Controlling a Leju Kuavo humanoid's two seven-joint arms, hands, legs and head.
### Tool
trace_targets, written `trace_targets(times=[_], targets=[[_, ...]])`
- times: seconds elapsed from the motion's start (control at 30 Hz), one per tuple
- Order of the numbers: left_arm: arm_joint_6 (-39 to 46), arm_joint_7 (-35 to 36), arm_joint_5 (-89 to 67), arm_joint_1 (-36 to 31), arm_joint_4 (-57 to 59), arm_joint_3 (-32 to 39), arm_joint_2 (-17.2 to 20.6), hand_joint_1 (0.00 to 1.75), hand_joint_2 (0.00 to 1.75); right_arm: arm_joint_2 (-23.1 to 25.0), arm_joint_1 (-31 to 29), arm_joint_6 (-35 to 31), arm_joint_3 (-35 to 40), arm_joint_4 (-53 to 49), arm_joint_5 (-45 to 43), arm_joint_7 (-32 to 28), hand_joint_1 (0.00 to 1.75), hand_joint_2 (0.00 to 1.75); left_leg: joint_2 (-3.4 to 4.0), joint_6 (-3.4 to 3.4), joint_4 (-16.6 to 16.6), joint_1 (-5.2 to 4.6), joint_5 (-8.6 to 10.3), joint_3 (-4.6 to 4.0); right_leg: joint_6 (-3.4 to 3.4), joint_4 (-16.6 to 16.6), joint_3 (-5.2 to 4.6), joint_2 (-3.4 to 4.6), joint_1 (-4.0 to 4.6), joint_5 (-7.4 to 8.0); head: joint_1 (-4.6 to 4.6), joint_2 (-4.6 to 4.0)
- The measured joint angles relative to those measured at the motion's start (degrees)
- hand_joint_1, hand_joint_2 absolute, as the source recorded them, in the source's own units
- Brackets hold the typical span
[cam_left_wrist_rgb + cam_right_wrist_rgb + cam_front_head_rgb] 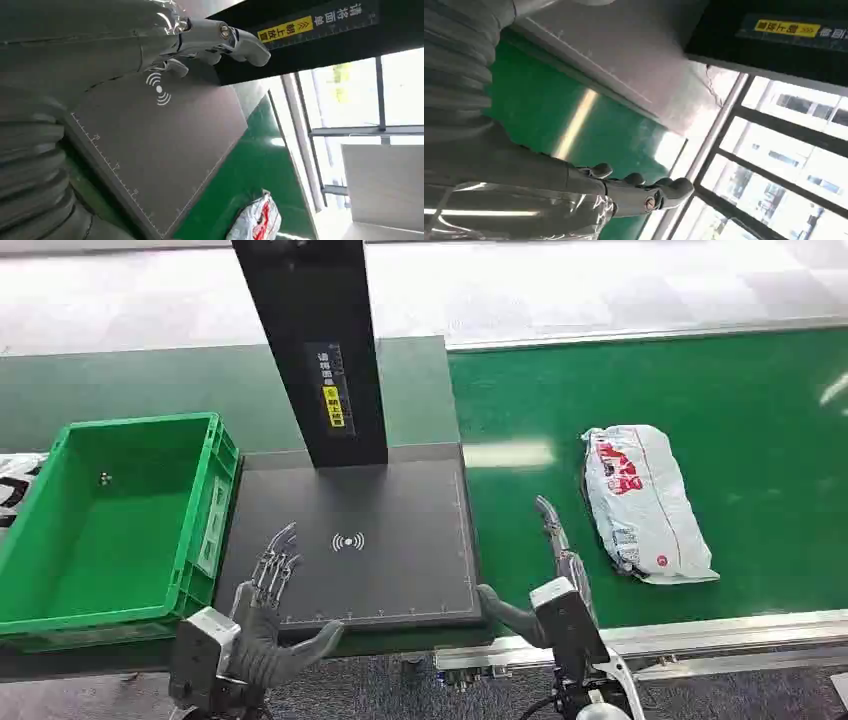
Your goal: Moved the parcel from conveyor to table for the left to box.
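Note:
A white plastic parcel (643, 502) with red print lies on the green conveyor belt (740, 420), right of the dark table pad (390, 510). It also appears in the left wrist view as the parcel (256, 220). My right hand (555, 560) hovers over the belt's near edge, just left of the parcel, fingers straight and holding nothing; its fingers (644, 187) point out over the belt. My left hand (270, 585) floats above the pad's front left corner, fingers spread and empty; its fingers (220, 37) reach over the pad.
An empty green crate (110, 515) stands left of the pad. A black scanner post (315, 350) with a yellow label rises from the pad's far edge. A metal rail (700, 635) runs along the conveyor's near side.

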Motion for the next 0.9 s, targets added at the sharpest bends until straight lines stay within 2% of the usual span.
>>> trace_targets(times=[0.07,0.17,0.3,0.33,0.43,0.6,0.73,0.9], targets=[[0.0,0.0,-0.1,0.1,-0.2,0.0,0.0,0.0,1.75,-0.1,-0.1,-1.9,-0.7,-0.5,4.2,1.0,0.0,1.75,0.0,0.0,0.0,0.0,0.0,0.0,0.0,0.0,0.0,0.0,0.0,0.0,0.0,0.0],[-0.3,0.1,-0.3,0.1,-0.5,0.1,0.0,0.0,1.75,-1.7,-2.1,-2.9,-4.1,-0.9,13.7,7.0,0.0,1.75,0.0,0.0,0.0,0.0,0.0,-0.01,0.01,0.0,0.01,0.0,-0.02,0.01,0.0,0.0],[-0.5,0.2,-0.3,-0.1,-0.7,0.1,-0.3,0.0,1.75,-5.6,-7.5,0.9,-10.9,2.4,23.4,15.4,0.0,1.75,0.0,0.05,0.0,-0.04,0.01,-0.02,0.16,0.0,0.03,0.01,-0.12,0.11,0.0,0.0],[-0.6,0.3,-0.2,-0.4,-0.7,0.2,-0.3,0.0,1.75,-7.1,-9.5,2.9,-12.5,4.4,22.3,15.7,0.0,1.75,0.0,0.12,0.0,-0.05,0.04,-0.04,0.21,0.0,0.02,0.01,-0.17,0.14,0.0,0.0],[-0.4,-0.2,1.1,-1.2,-0.7,0.2,-0.3,0.0,1.75,-12.6,-17.3,11.1,-17.7,13.5,11.0,12.2,0.0,1.75,-0.01,0.31,0.1,-0.14,0.16,-0.05,0.37,0.0,0.01,0.0,-0.29,0.25,0.0,0.0],[-0.3,-0.9,2.2,-1.8,-0.4,0.1,-0.3,0.0,1.75,-20.4,-25.6,12.3,-23.0,25.4,7.4,11.9,0.0,1.75,-0.18,0.4,0.2,-0.29,0.21,-0.17,0.42,0.0,-0.03,-0.21,-0.35,0.27,-0.02,0.0],[-0.3,-1.3,3.0,-2.2,0.2,0.1,-0.3,0.0,1.75,-25.5,-29.1,12.6,-24.5,31.0,7.3,12.9,0.0,1.75,-0.2,0.44,0.2,-0.38,0.16,-0.26,0.43,0.0,-0.1,-0.18,-0.38,0.26,0.02,0.0],[0.9,-2.2,4.0,-3.0,1.3,0.0,-0.1,0.0,1.75,-31.6,-37.3,14.6,-24.5,40.6,6.3,11.7,0.0,1.75,-0.34,0.53,0.2,-0.38,0.21,-0.39,0.47,0.0,-0.19,-0.36,-0.46,0.26,0.04,0.0]])
